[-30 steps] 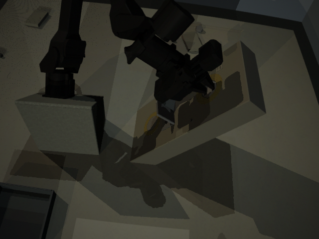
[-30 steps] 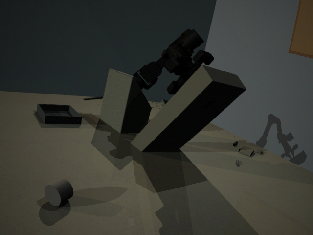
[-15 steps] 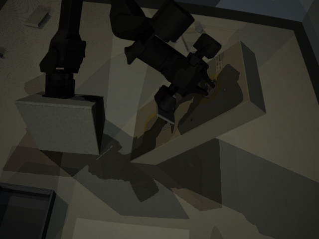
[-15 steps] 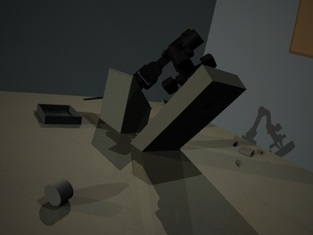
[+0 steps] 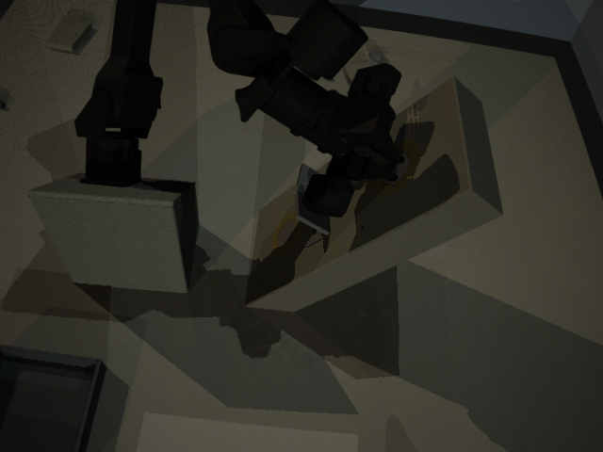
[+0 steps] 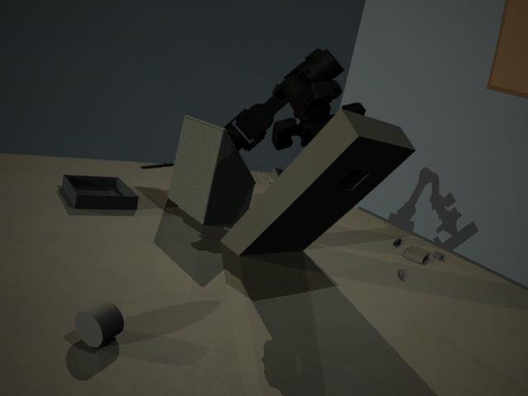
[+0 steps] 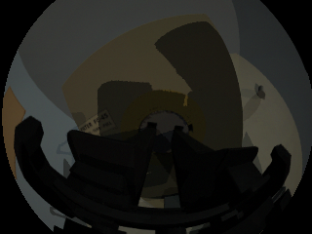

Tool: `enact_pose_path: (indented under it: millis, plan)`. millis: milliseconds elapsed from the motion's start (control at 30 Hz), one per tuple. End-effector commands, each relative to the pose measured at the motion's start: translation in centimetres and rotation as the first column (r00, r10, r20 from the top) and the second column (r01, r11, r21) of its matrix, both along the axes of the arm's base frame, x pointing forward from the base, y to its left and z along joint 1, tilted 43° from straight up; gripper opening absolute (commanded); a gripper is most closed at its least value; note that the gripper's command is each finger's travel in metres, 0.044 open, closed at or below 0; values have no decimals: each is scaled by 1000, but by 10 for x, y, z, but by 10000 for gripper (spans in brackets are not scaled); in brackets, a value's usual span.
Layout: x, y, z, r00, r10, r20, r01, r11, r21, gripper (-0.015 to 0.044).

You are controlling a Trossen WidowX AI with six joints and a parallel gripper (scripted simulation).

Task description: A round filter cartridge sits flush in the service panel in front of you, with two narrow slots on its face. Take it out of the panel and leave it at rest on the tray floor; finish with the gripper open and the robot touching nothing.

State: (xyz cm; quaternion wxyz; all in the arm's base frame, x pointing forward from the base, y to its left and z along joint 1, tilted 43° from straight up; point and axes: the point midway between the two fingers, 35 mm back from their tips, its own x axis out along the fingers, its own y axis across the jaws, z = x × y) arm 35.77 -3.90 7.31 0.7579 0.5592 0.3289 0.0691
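We have our gripper (image 5: 397,163) clamped on the cartridge (image 7: 164,119) in the panel (image 5: 480,131). We should pull straight out along its axis, keeping the grip firm before heading to the tray (image 5: 92,384).

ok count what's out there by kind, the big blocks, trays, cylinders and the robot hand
Blocks: 2, the service panel and the arm's pedestal
Trays: 1
Cylinders: 1
Hand: 1, shut on the filter cartridge
Total: 5

One arm (image 6: 256,121), one panel (image 6: 298,179), one tray (image 6: 100,192) — and one loose cylinder (image 6: 98,323).
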Motion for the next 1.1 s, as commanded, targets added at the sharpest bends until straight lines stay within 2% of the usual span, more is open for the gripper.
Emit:
enact_pose_path:
  millis: [0, 400, 600, 1067]
  plan:
    - [5, 3, -3, 996, 70, 62, -62, 990, -129, 0]
    - [4, 3, -3, 939, 285, 194, -173, 875, -452, 0]
    - [-1, -2, 0, 950, 258, 177, -166, 895, -414, 0]
    - [-56, -35, 30, 963, 219, 157, -151, 921, -360, 0]
